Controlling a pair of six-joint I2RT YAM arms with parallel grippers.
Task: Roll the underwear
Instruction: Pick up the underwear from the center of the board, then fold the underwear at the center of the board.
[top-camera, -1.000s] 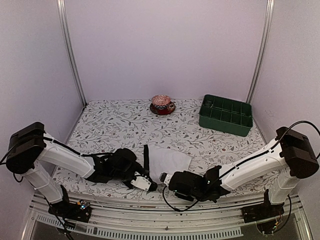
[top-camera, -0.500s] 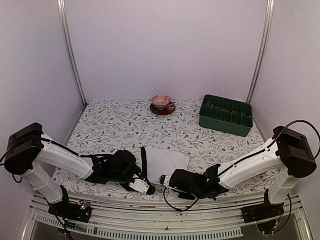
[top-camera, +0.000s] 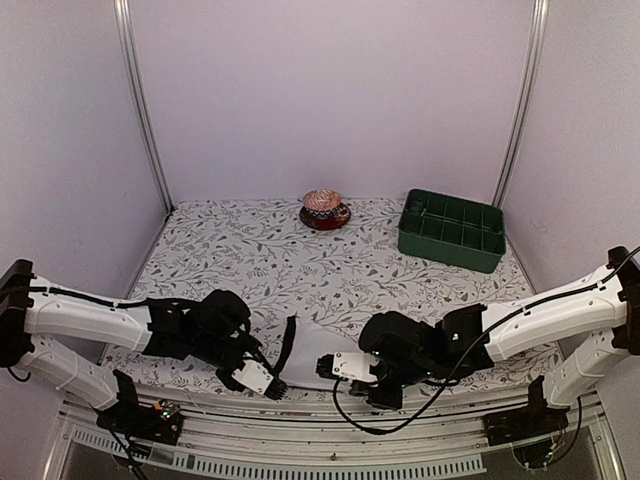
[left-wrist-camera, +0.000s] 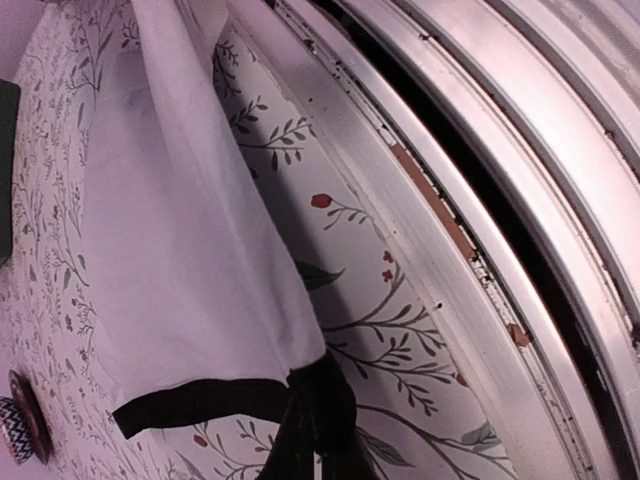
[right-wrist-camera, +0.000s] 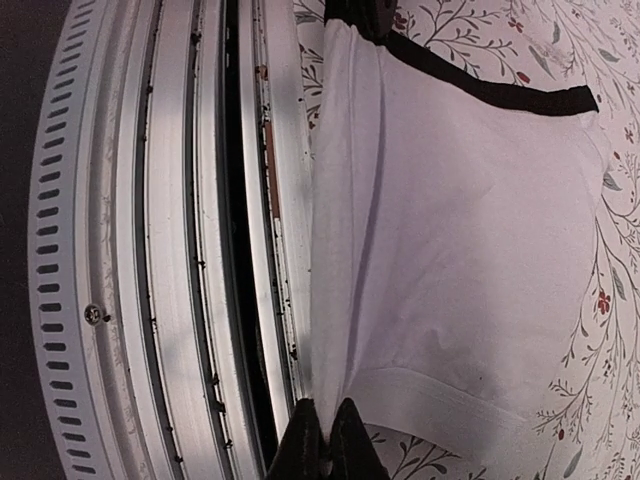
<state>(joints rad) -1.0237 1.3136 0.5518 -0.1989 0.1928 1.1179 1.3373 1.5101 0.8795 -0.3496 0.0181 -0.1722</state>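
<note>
**A:** How do the left jaws stand?

**B:** Closed. They pinch the near left corner of the briefs (top-camera: 320, 343), right where the black waistband (top-camera: 288, 342) ends. In the left wrist view the dark fingers (left-wrist-camera: 320, 425) meet on that band with no gap.

**A:** And the right jaws?

**B:** Closed too, on the white hem at the other near corner. In the right wrist view the fingers (right-wrist-camera: 305, 445) press together with cloth between them.

**A:** Where do the briefs lie, then?

**B:** At the near edge of the desk (top-camera: 230, 250), in the middle, strung between the two pairs of jaws. They are white. The waistband runs along the left side, away from the left jaws toward the back. A long soft fold runs through the cloth. The near edge sits just beside the metal rail (top-camera: 330, 445), and from the right wrist it seems to overlap the rail's inner lip.

**A:** The arms?

**B:** Both reach low and inward. The left arm (top-camera: 100, 318) comes from the left side and the right arm (top-camera: 545, 315) from the right.

**A:** Anything farther out?

**B:** At the back, well apart from the briefs, a pinkish bowl (top-camera: 322, 201) sits on a dark saucer (top-camera: 325, 218). To its right is a green tray (top-camera: 452, 232) with compartments.
</note>
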